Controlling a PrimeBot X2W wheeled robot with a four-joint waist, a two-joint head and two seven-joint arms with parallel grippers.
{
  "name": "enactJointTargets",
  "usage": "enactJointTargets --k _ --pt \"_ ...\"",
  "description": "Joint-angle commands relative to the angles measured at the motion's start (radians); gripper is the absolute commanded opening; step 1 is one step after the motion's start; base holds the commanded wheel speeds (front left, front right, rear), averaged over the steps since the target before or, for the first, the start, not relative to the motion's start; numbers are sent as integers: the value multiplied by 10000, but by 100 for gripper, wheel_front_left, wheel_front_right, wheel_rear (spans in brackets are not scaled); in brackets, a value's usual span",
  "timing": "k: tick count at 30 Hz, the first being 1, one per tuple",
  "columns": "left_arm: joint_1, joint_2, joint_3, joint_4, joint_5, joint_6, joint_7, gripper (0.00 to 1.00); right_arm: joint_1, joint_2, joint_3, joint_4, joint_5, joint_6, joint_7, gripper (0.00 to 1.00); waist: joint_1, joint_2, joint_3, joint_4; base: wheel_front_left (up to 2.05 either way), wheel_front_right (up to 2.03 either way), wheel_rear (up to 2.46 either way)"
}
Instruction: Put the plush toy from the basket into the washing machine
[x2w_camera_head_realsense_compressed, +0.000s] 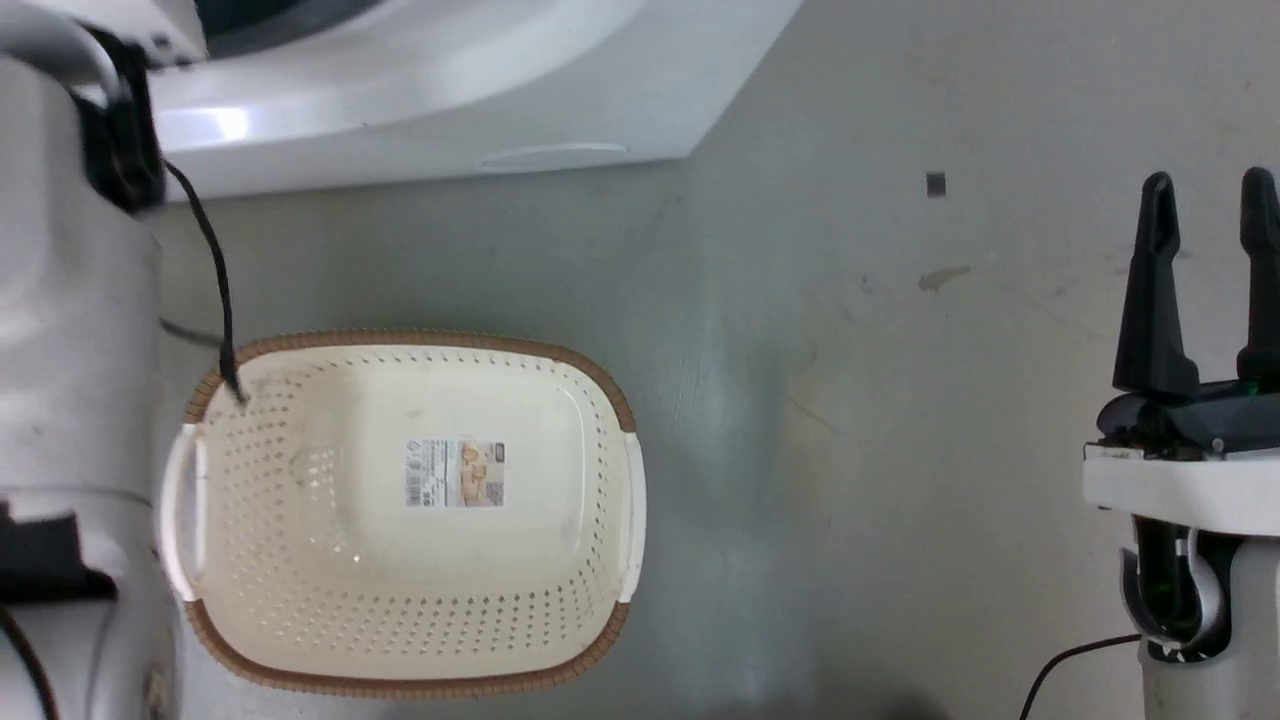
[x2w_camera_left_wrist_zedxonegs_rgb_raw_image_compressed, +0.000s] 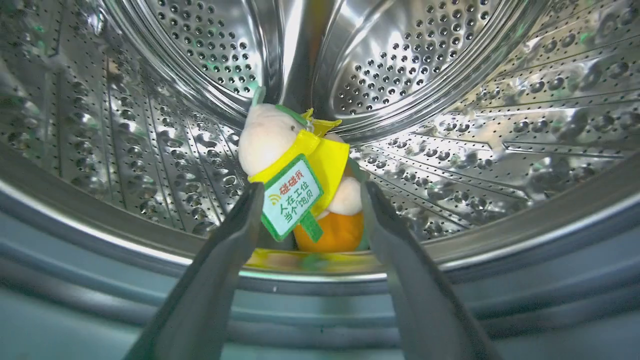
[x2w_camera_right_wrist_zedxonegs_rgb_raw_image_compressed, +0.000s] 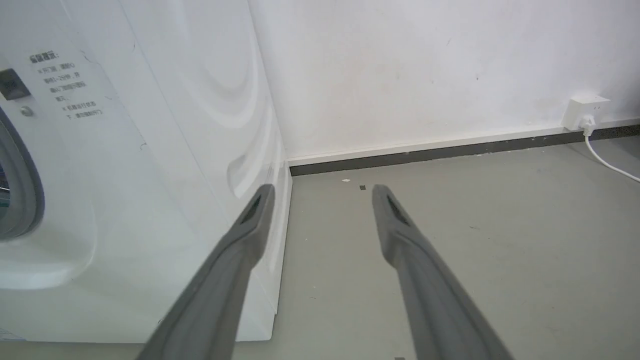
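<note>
- Inside the drum (x2w_camera_left_wrist_zedxonegs_rgb_raw_image_compressed: 450, 150) of the washing machine (x2w_camera_head_realsense_compressed: 400, 130), we find the plush toy (x2w_camera_left_wrist_zedxonegs_rgb_raw_image_compressed: 280, 140) lying between the fingertips of the left hand (x2w_camera_left_wrist_zedxonegs_rgb_raw_image_compressed: 312, 186), which is spread wide and grips nothing.
- Its green-white tag (x2w_camera_left_wrist_zedxonegs_rgb_raw_image_compressed: 292, 197) bears Chinese characters, including "人在工位".
- The right hand (x2w_camera_right_wrist_zedxonegs_rgb_raw_image_compressed: 322, 192) is spread apart and empty.
- The print on the label (x2w_camera_head_realsense_compressed: 455, 473) in the basket (x2w_camera_head_realsense_compressed: 600, 380) is too small to read.

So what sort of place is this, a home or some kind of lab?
Most likely a laundry corner, perhaps in a test room: a white front-loading washing machine with a steel drum, a cream basket on the bare grey floor, and a plain white wall with a socket.
</note>
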Motion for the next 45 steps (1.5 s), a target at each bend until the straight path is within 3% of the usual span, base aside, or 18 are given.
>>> enactJointTargets --k 1,13,23,33,45 --pt "307 -52 47 -108 59 58 -53 100 104 -2 27 31 -83 -7 -42 100 -1 0 -446 175 0 0 0" --pt "3961 -1165 -96 -2417 808 288 -53 100 879 -2 201 211 -732 -7 -42 100 -1 0 -2520 1026 0 0 0" --pt "6868 -1715 -120 -3982 1207 428 -53 100 1856 -2 283 492 -993 -7 -42 100 -1 0 -4340 1379 0 0 0" --pt "9437 -1949 -663 -5444 1728 335 -53 100 3011 -2 231 680 -1066 -7 -42 100 -1 0 -5805 1641 0 0 0" --pt "11321 -2020 -690 -5893 1593 80 -53 100 4254 -2 -38 774 -953 -7 -42 100 -1 0 -6973 1555 0 0 0"
